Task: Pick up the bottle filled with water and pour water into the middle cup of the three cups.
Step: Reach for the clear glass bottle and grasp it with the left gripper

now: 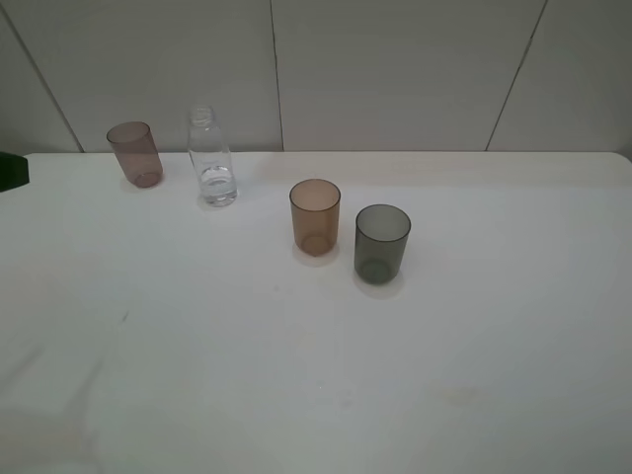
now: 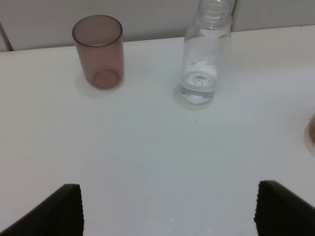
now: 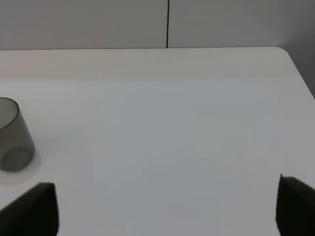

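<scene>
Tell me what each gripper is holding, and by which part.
Nothing: left gripper is part open and right gripper shut, both empty; the bottle stands untouched.

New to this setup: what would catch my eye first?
A clear capless bottle stands near the far edge of the white table, a little water at its bottom, with a mauve-brown cup beside it. Nearer the middle, an amber cup and a dark grey cup stand upright, close but apart.

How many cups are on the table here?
3: mauve cup far left, by the bottle; amber cup in the middle; grey cup just right of it. None seems hidden.
</scene>
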Robot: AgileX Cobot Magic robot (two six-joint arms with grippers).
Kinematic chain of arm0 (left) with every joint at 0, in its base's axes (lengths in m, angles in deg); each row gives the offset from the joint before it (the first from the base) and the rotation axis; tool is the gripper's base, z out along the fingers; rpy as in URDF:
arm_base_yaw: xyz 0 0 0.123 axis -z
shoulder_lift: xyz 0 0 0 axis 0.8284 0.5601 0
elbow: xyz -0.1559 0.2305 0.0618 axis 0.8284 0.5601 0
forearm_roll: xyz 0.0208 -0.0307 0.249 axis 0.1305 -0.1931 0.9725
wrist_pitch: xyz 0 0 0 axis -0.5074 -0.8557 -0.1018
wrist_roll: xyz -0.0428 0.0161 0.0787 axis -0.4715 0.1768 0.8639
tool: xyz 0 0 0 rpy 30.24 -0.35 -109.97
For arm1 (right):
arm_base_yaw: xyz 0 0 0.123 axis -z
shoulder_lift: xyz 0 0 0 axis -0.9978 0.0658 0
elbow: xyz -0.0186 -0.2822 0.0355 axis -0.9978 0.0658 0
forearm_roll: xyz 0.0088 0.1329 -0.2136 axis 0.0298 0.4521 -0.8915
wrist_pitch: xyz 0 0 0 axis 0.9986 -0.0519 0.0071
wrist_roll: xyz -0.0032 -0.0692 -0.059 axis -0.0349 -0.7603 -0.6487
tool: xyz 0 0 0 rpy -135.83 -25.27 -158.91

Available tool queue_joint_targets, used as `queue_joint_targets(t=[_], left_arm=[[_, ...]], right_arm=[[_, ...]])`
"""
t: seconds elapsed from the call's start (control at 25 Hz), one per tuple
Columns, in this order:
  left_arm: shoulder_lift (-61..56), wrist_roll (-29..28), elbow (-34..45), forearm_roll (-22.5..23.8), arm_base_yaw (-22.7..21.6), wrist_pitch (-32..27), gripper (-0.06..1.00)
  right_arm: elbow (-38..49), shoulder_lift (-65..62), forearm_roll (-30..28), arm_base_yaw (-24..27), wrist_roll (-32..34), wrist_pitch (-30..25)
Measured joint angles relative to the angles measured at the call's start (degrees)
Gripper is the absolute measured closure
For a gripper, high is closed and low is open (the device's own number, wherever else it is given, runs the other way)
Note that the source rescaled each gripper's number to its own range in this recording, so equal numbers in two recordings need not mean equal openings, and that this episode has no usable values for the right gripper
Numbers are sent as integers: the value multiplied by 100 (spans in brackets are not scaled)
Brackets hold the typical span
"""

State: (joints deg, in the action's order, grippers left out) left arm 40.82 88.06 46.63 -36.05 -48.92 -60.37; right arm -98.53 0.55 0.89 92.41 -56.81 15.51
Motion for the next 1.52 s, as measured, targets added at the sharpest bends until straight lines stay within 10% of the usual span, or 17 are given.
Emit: queue_joint_targets(t=[0.44,1.24,1.52], left_arm=[[1871,9,0,131,1160,2072,35],[5847,-489,253,531,1207,8125,35],[6774,-507,-275,531,1207,8695,35]], right_arm=[[0,0,0,0,0,0],[0,0,0,0,0,0],[0,0,0,0,0,0]])
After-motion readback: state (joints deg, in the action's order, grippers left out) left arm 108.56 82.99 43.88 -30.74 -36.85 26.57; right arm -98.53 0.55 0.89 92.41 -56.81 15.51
